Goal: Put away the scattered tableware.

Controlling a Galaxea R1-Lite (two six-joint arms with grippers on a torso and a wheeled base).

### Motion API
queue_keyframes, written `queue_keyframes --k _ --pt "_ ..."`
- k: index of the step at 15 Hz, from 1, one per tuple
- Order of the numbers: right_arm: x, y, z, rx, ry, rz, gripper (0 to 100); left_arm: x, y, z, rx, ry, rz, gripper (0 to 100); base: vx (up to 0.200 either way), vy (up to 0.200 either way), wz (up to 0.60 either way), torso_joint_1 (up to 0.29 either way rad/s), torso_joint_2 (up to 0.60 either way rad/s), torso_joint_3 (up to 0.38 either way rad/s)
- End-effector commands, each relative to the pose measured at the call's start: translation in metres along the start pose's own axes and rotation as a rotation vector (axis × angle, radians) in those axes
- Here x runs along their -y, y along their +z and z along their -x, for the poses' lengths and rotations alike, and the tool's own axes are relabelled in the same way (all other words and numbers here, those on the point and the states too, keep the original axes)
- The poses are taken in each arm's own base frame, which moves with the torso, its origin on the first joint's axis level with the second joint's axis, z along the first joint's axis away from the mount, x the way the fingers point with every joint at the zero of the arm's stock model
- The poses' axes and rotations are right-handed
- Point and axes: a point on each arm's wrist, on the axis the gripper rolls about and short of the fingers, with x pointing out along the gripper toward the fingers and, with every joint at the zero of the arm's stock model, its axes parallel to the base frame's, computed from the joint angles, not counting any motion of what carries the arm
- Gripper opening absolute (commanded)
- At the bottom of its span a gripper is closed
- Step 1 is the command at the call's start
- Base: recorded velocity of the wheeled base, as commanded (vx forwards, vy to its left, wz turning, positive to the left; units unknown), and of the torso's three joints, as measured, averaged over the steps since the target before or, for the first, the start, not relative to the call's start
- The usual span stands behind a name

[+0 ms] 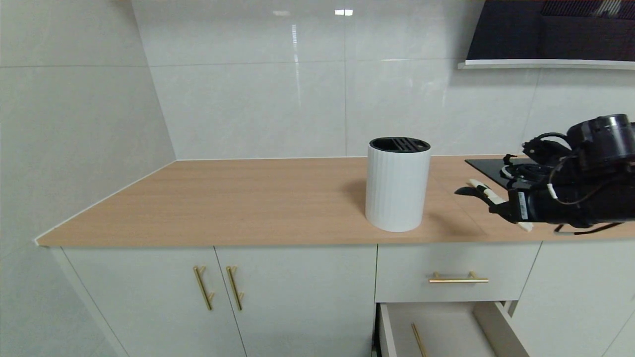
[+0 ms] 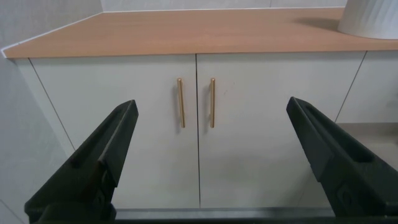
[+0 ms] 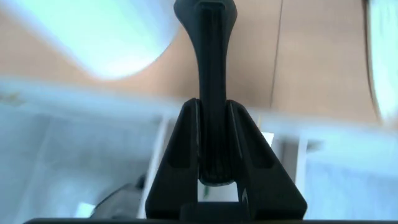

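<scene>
A white ribbed utensil holder [image 1: 397,191] with a black slotted top stands on the wooden counter [image 1: 248,198]; its base also shows in the left wrist view [image 2: 373,18]. Right of it, just above the counter, my right gripper [image 1: 496,206] is shut on a slim black utensil [image 1: 466,191] whose broad end points toward the holder. In the right wrist view the black utensil [image 3: 208,74] runs straight out from between the closed fingers [image 3: 180,143] of my right gripper [image 3: 211,118]. A pale stick-like piece [image 1: 481,188] lies at a slant behind the gripper. My left gripper [image 2: 211,162] hangs open, low before the cabinet doors.
A black cooktop [image 1: 488,171] lies at the counter's right end under a range hood [image 1: 545,34]. Below the counter are two cabinet doors with gold handles [image 1: 218,287], a shut drawer [image 1: 456,272], and an open drawer [image 1: 446,327] beneath it. A tiled wall stands behind.
</scene>
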Motion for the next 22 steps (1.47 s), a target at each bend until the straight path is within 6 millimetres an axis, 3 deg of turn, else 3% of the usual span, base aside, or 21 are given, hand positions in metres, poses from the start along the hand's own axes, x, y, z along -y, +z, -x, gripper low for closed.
queue_keyframes --k 1,3,6,12,16,22 --pt "-0.008 -0.031 0.055 0.020 0.011 0.000 0 0.000 0.000 0.000 0.000 0.000 0.000 100 0.000 0.000 0.00 0.000 0.00 0.000" --pt "-0.006 -0.052 0.056 -0.027 0.007 -0.001 0 0.000 0.000 0.000 0.000 0.000 0.000 100 0.000 0.000 0.00 0.000 0.00 0.000" --pt "-0.002 -0.064 0.049 -0.079 -0.003 -0.013 0 0.000 0.000 0.000 0.000 0.000 0.000 100 0.000 0.000 0.00 0.000 0.00 0.000" --pt "0.004 -0.068 0.031 -0.142 -0.024 -0.028 0 0.000 0.000 0.000 0.000 0.000 0.000 100 0.000 0.000 0.00 0.000 0.00 0.000" --pt "0.006 -0.068 0.030 -0.142 -0.029 -0.019 0 0.000 0.000 0.000 0.000 0.000 0.000 100 0.000 0.000 0.00 -0.013 0.03 0.019" --pt "0.007 -0.069 0.028 -0.151 -0.031 -0.010 0 0.000 0.000 0.000 0.000 0.000 0.000 100 0.000 0.000 0.00 -0.172 0.41 0.238"
